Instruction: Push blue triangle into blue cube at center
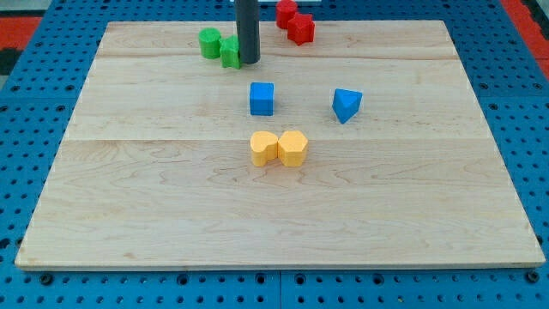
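Observation:
The blue triangle (346, 105) lies on the wooden board (154, 197), right of centre. The blue cube (262, 98) stands near the centre, about a hundred pixels to the triangle's left, apart from it. My tip (249, 61) rests at the view's top, above and slightly left of the blue cube, right beside a green block (229, 52). It is far from the blue triangle.
A second green block (209, 42) lies left of the first. Two red blocks (286, 12) (301, 30) sit together at the top, right of my rod. Two yellow blocks (263, 148) (292, 148) sit side by side below the blue cube.

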Robot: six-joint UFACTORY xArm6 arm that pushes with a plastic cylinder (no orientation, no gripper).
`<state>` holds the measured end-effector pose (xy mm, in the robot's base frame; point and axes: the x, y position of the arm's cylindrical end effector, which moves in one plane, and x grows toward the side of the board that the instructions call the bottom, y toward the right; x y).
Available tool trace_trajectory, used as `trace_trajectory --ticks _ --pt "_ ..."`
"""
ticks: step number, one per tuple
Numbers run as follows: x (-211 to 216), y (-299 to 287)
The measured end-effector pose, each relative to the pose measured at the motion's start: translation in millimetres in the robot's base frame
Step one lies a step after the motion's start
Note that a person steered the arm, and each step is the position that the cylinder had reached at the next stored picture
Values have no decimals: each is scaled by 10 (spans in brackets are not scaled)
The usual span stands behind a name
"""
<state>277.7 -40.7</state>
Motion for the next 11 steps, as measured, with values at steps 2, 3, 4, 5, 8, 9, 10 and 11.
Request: trace_trajectory --ticks 2,3,4,5,8,9,10,11 --pt "224 504" --pt "467 1046" --pt "685 1986" --pt "859 2016" --pt "1178 1329" --pt "1126 893" --pt "1126 814" --pt "1126 852"
